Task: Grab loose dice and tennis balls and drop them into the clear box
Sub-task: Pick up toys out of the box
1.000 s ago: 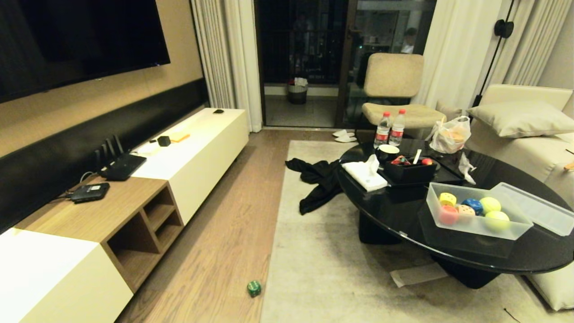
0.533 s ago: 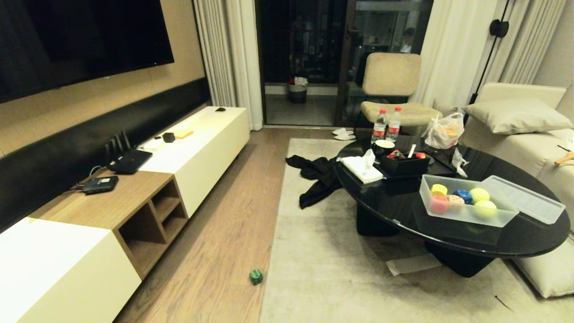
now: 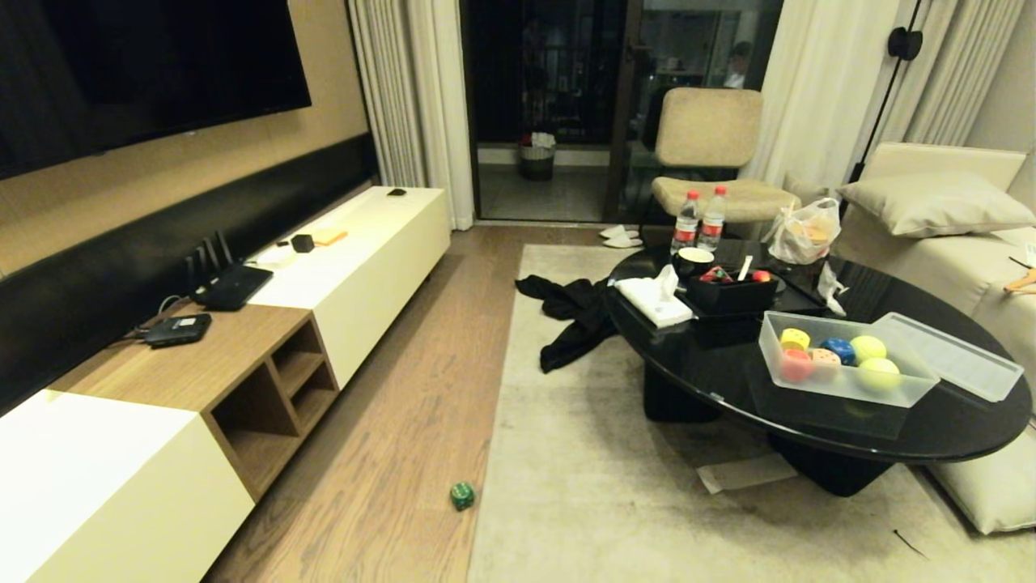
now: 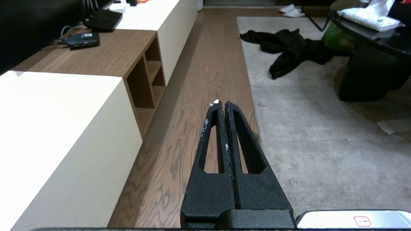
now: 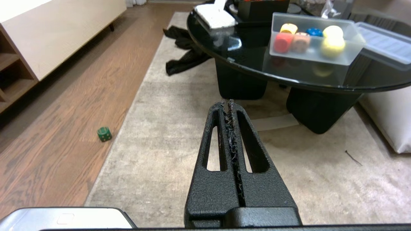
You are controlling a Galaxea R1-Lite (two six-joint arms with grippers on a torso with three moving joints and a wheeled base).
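Note:
A green die (image 3: 462, 495) lies alone on the wood floor beside the rug's edge, also seen in the right wrist view (image 5: 104, 133). The clear box (image 3: 842, 395) stands open on the black table and holds yellow, red, tan and blue dice plus two tennis balls (image 3: 878, 374). Its lid (image 3: 947, 356) lies beside it. My left gripper (image 4: 221, 103) hangs shut and empty above the floorboards. My right gripper (image 5: 227, 103) is shut and empty over the rug, short of the table. Neither arm shows in the head view.
The round black table (image 3: 728, 380) also carries a black box (image 3: 732, 295), a tissue pack (image 3: 655, 304) and two bottles. A black garment (image 3: 571, 320) lies on the rug (image 3: 607, 486). A long TV cabinet (image 3: 243, 356) lines the left wall; a sofa stands right.
The whole head view has shifted as the camera moved, so the table and the green die sit slightly higher in it. Nothing in the room has moved.

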